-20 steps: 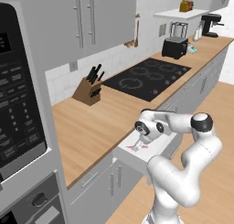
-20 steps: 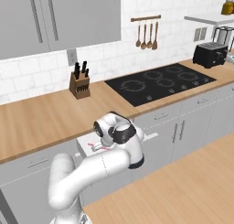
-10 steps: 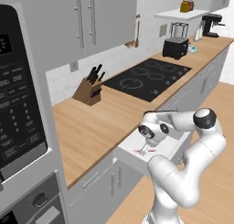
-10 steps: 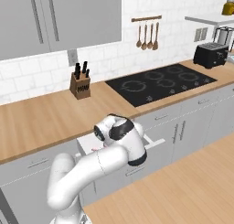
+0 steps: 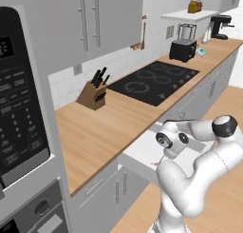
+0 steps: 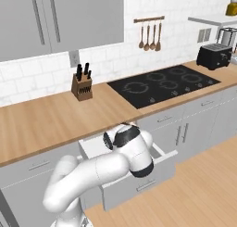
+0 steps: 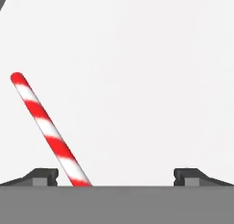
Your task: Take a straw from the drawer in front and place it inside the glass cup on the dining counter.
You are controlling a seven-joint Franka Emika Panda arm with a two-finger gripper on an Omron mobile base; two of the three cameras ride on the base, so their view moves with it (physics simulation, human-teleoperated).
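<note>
Gripper [image 7: 116, 176] hung wide open over the drawer [image 6: 162, 153]; the straw [image 7: 47, 129] lay off-centre beside one finger, so closing risked pushing it aside.

- We take the drawer [image 6: 139, 186] as landmark: pulled out from under the wall counter [image 6: 51, 119], the arm bent over it.
- Straw [image 7: 49, 130] lies flat on the drawer floor, just inside one of the gripper [image 7: 116, 176] fingertips [image 7: 45, 175], slanting away from it.
- Knife block [image 6: 81, 85] on the counter behind the drawer, slightly left.
- Cooktop [image 6: 162, 85] behind-right of the drawer.
- Toaster [image 6: 213, 56] further right.
</note>
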